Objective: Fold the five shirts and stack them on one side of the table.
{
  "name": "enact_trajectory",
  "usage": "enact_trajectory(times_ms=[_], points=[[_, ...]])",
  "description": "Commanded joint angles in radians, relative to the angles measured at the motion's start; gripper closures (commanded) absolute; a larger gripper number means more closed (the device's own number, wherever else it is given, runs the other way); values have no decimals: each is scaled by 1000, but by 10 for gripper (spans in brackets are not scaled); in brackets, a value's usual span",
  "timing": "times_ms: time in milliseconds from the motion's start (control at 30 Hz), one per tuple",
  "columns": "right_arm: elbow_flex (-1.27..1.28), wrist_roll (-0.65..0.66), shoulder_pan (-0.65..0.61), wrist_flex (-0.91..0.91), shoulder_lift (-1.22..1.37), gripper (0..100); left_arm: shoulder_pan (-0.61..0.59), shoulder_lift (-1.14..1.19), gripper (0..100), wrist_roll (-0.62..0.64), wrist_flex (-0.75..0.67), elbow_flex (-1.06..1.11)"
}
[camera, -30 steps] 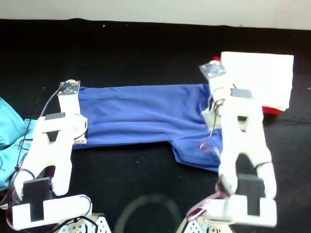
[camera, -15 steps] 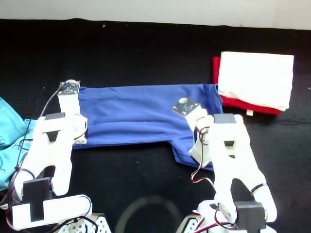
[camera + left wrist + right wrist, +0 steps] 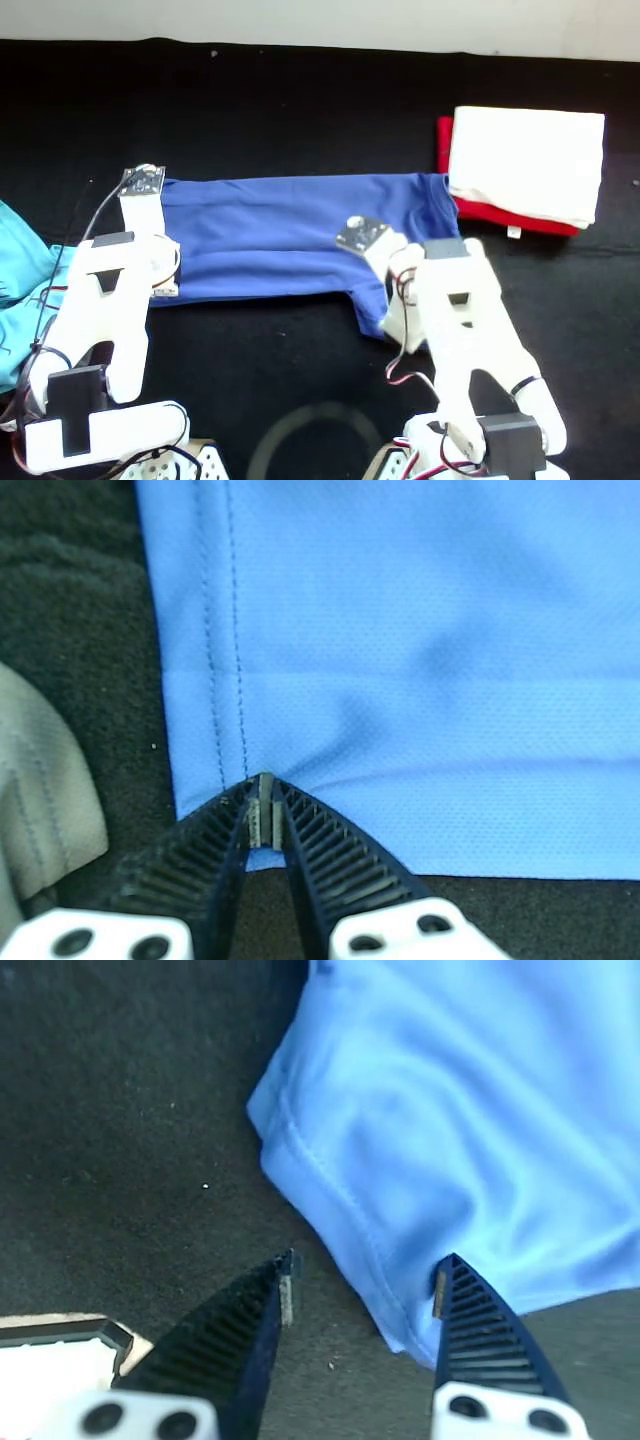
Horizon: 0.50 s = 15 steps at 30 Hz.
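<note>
- Although its near part is hidden behind both arms, the black table [image 3: 300, 100] is seen to run across the whole high view.
- A blue shirt [image 3: 280, 235] is laid flat, lengthwise across the middle of the table; part of one sleeve is covered by the right arm.
- A folded white shirt [image 3: 525, 165] is stacked on a folded red shirt [image 3: 490, 215] at the far right side, just beside the blue shirt's end. Of the red one, only a rim is exposed.
- A teal shirt [image 3: 20, 270] is cut off by the left edge and partly hidden by the left arm.
- The right gripper [image 3: 365, 1275] is held spread at the sleeve's hem, one finger over bare table, the other at the cloth's edge; contact cannot be judged.
- The left gripper [image 3: 263, 805] is pressed together, pinching the blue shirt's hem at a corner.
- A pale fabric shape [image 3: 40, 780] beside that corner cannot be identified.
</note>
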Motion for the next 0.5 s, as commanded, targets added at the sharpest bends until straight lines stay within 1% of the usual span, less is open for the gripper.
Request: enact_trajectory(times_ms=[0,100,200,300,467], points=[[-133,9,-5,107,-38,783,10,-1,992,6,-15,7],[-140,11,-41,157,-36,783,10,-1,992,6,-15,7],[-84,11,-93,156,-36,783,10,-1,992,6,-15,7],[-15,5,-139,101,-36,783,10,-1,992,6,-15,7],[96,5,-137,-48,-25,779,10,-1,992,6,-15,7]])
